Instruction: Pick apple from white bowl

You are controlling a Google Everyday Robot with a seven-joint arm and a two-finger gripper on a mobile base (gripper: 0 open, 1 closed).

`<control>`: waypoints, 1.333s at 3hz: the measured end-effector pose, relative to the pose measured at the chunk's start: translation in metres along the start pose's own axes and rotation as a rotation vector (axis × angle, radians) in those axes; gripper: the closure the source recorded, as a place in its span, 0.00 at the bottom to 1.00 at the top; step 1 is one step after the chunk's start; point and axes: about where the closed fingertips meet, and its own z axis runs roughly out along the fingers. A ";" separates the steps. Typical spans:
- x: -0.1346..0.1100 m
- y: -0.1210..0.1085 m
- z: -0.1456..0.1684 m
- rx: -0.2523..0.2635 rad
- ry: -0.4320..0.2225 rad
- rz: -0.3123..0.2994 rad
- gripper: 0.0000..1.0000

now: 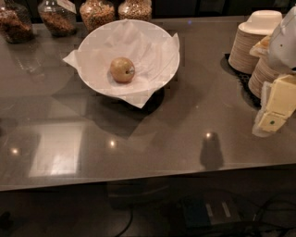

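Observation:
The apple (122, 69), small, yellowish-tan with a reddish blush and a dark stem spot, lies in the middle of the white bowl (159, 39). The bowl is wide and round, lined with crinkled white paper whose corners stick out over the rim, and stands on the grey counter at the back centre. My gripper (274, 111) is at the right edge of the view, pale yellow and white, well to the right of the bowl and apart from it. It holds nothing that I can see.
Stacks of small beige disposable bowls (252, 39) stand on a dark mat at the back right, just behind the gripper. Several glass jars of snacks (97, 13) line the back edge. The counter's front edge (138, 183) runs across the lower part of the view.

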 end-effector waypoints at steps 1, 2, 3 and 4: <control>0.000 0.000 0.000 0.000 0.000 0.000 0.00; -0.020 -0.007 0.003 0.020 -0.065 0.000 0.00; -0.066 -0.019 0.006 0.045 -0.184 0.001 0.00; -0.118 -0.036 0.009 0.068 -0.302 0.000 0.00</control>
